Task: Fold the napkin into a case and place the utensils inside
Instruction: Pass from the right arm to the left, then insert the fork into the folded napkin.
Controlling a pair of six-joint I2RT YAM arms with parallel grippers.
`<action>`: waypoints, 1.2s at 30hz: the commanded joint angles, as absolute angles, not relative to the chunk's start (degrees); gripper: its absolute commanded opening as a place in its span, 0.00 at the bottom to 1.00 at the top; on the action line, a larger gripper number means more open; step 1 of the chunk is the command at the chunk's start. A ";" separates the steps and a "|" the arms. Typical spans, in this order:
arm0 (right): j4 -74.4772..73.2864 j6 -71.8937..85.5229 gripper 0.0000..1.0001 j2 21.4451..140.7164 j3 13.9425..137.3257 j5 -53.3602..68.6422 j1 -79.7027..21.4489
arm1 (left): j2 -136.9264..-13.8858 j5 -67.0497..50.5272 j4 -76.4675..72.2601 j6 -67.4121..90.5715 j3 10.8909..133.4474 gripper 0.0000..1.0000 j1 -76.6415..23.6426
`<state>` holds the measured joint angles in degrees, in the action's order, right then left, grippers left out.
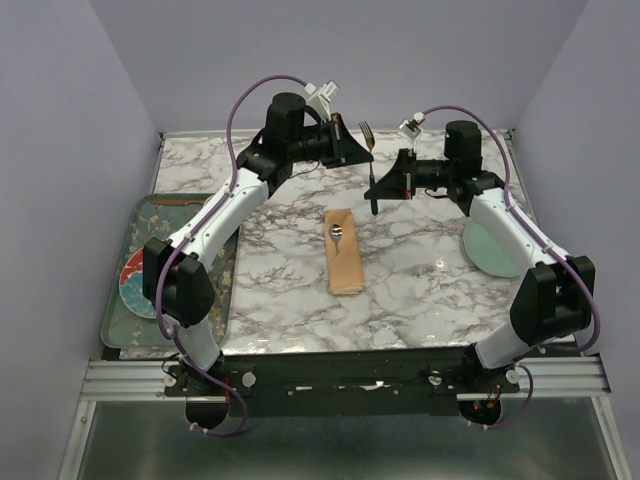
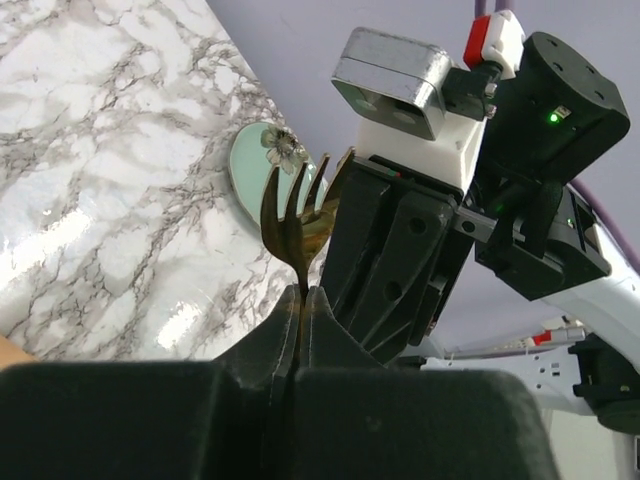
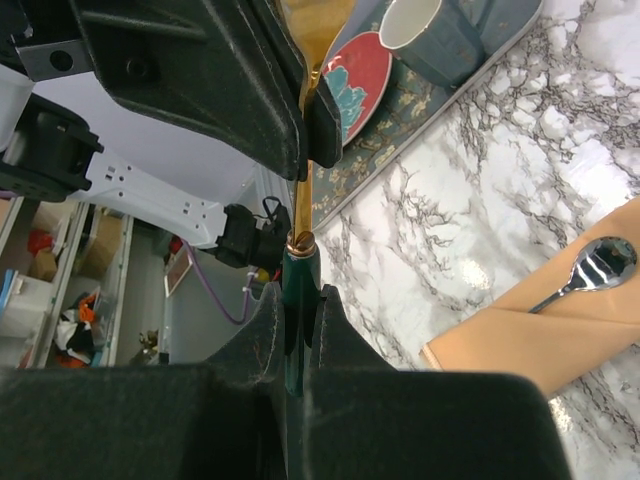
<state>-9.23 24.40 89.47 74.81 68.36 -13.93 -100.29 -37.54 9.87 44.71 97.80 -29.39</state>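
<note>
Marble-patterned table [image 1: 420, 290] carries the folded napkin case [image 1: 345, 258] at its centre, long axis near-to-far, with a spoon [image 1: 338, 233] bowl showing at its far end. Grey patterned tray [image 1: 148, 215] lies along the left edge, holding a red plate [image 1: 133, 283] and a cup [image 3: 430, 35]. Pale green plate [image 1: 488, 245] lies at the right, partly under the right arm. Fork [image 1: 367, 135] is held above the table beyond the case, tines up, handle down. Left gripper [image 2: 300, 310] jaws pinch its neck below the tines; right gripper [image 3: 300, 300] jaws pinch its dark green handle.
</note>
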 commanded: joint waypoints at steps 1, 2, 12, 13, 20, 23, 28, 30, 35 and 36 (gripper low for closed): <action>-7.82 24.52 0.18 90.09 74.62 66.10 -14.24 | -101.78 -35.60 11.95 44.12 100.28 0.00 -29.79; -8.08 24.35 0.46 90.17 75.05 65.66 -14.33 | -102.04 -34.64 13.52 43.77 100.37 0.00 -29.71; -34.50 3.99 1.00 87.19 79.89 52.05 -4.40 | -109.15 -19.62 27.67 39.55 103.44 0.00 -29.79; -36.37 2.39 1.00 87.01 80.15 51.51 -3.00 | -110.03 -18.03 28.56 39.38 103.53 0.00 -29.71; -41.57 -2.28 1.00 82.36 75.86 48.78 0.97 | -114.43 -14.42 24.63 36.30 98.97 0.00 -29.62; -41.57 -2.46 1.00 80.34 74.10 48.52 1.14 | -115.83 -14.59 21.90 34.72 97.91 0.00 -29.62; -41.75 -2.46 1.00 78.40 72.95 48.34 1.23 | -118.91 -14.51 20.65 32.44 99.93 0.00 -29.35; -42.01 -2.55 1.00 78.22 73.21 48.34 1.23 | -119.88 -13.72 20.57 31.12 100.11 0.00 -29.36; -42.19 -2.73 1.00 78.13 73.39 48.25 1.32 | -121.72 -10.90 20.83 30.24 100.37 0.00 -29.36; -42.19 -2.55 1.00 78.22 73.30 48.43 1.32 | -121.82 -10.81 20.66 30.23 100.28 0.00 -29.36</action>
